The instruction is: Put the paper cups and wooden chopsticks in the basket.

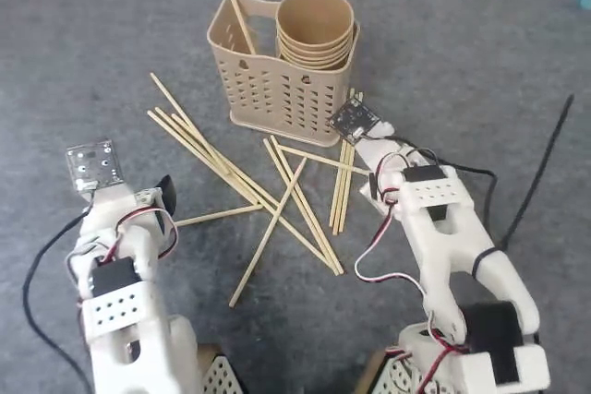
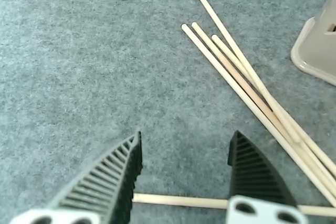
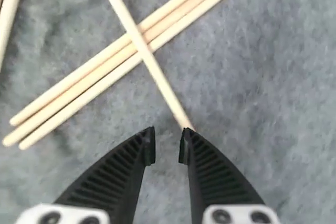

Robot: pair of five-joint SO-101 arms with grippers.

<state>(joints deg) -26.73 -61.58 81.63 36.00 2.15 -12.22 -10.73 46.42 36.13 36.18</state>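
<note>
Done on cups (image 1: 316, 20): stacked inside basket (image 1: 268, 94) at middle of table's (image 1: 480, 71) far edge, one stick (image 1: 236, 6) upright beside them. Left to do: loose sticks (image 1: 212, 161) fanned across table centre, just in front of basket. Left gripper (image 2: 186, 137) spread wide, grasping nothing, hanging over a single stick (image 2: 178, 200) lying crosswise under both fingers, left of table centre. Right gripper (image 3: 166, 137) pinched down to a slit, nothing in it, low by basket's near-right corner, with end of a crossing stick (image 3: 142, 51) right at one fingertip and a bundle of three (image 3: 105, 61) under that stick. Probable step in hand: right pick of the crossing stick. Drop straight down, keep jaws square across it, close near mid-length rather than an end to limit swing. Press tips slightly into the soft-looking surface before closing; thin round stick, likely to roll out otherwise. Lift level, then tip upright over basket and release into the free side next to cups. For right: open wider before going in, just wide enough now to straddle one thin stick; take the crossing stick first, not the three beneath. Watch for snagged neighbours and arm clash above basket.
</note>
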